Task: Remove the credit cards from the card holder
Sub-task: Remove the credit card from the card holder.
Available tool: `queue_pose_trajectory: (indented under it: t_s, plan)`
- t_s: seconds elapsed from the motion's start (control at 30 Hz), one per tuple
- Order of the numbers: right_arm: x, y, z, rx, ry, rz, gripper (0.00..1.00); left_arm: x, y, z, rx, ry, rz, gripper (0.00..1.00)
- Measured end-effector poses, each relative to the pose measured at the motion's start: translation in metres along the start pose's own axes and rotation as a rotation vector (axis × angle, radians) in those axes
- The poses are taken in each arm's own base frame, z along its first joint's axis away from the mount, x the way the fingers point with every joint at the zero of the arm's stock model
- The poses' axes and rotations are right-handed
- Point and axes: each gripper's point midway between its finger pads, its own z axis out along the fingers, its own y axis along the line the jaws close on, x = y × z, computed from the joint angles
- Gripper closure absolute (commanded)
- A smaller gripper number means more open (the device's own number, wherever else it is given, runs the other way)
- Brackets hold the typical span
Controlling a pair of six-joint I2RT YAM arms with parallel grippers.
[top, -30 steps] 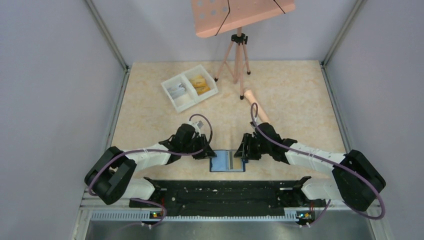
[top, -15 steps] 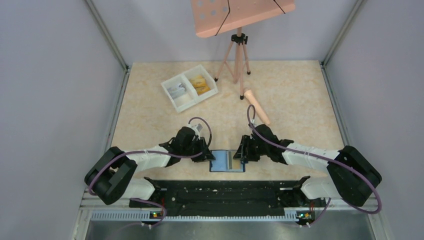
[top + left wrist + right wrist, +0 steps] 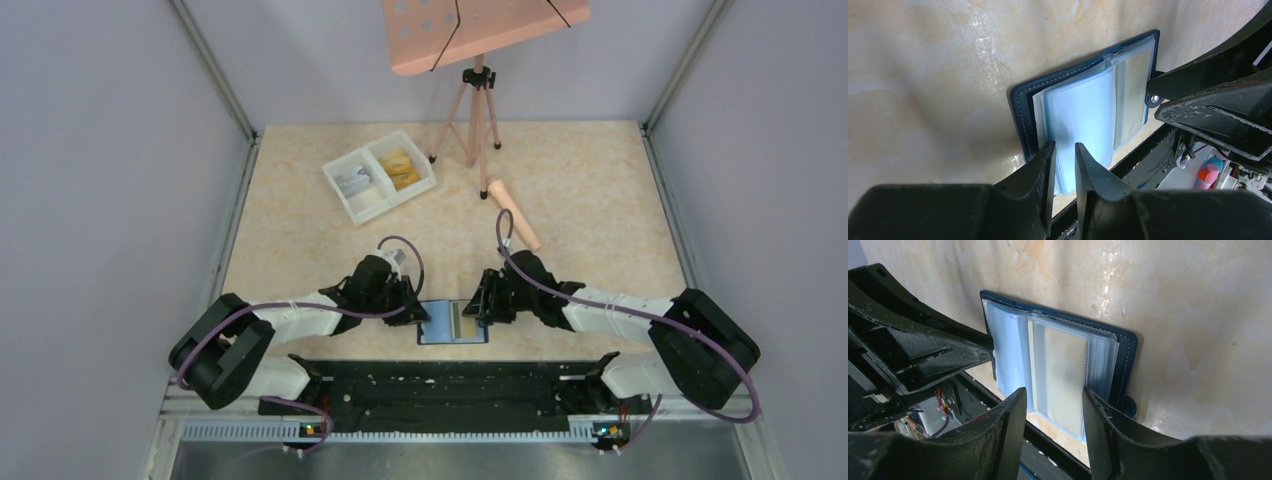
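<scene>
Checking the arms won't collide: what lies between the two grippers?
The open card holder lies flat between the left gripper and the right gripper, clearest in the top view.

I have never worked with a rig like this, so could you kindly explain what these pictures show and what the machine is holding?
Two robot arms are bolted at the near edge of a table, each with a two-finger gripper. The wide picture comes from a fixed camera above; the other two from wrist cameras. Between the arms lies the card holder, open at its clear sleeves. The left gripper has its jaws nearly together with a sleeve showing between them; whether it pinches, I cannot tell. The right gripper stands open over the pages. Farther back a white tray holds credit cards.
</scene>
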Motion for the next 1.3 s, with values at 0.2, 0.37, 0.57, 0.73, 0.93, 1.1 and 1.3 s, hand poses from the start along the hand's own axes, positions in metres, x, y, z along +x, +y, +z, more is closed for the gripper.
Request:
queue_pose_trajectory:
  t_s: [0.2,0.37,0.57,0.73,0.93,1.1,1.3]
  plan:
    - [-0.001,0.004,-0.001,-0.019,-0.012,0.03,0.55,0.0,-0.001,0.0,0.001,-0.001,0.004,0.74]
    - [-0.006,0.018,-0.007,-0.071,-0.033,0.042,0.55,0.001,-0.001,0.001,0.003,-0.001,0.006,0.74]
    - [-0.011,0.04,-0.013,-0.161,-0.046,0.049,0.55,0.002,-0.002,0.001,0.003,0.0,0.01,0.74]
    - [-0.006,0.051,-0.012,-0.201,-0.031,0.045,0.55,0.002,-0.002,0.001,0.001,-0.001,0.011,0.74]
    - [0.015,0.056,-0.002,-0.203,0.037,0.033,0.55,-0.001,-0.001,-0.008,-0.027,-0.032,-0.005,0.7]
    - [0.015,0.061,-0.001,-0.209,0.046,0.022,0.55,-0.01,-0.003,-0.021,-0.055,-0.088,-0.002,0.69]
    - [0.006,0.061,0.0,-0.182,0.014,-0.034,0.58,-0.015,-0.01,-0.028,-0.048,-0.113,0.003,0.72]
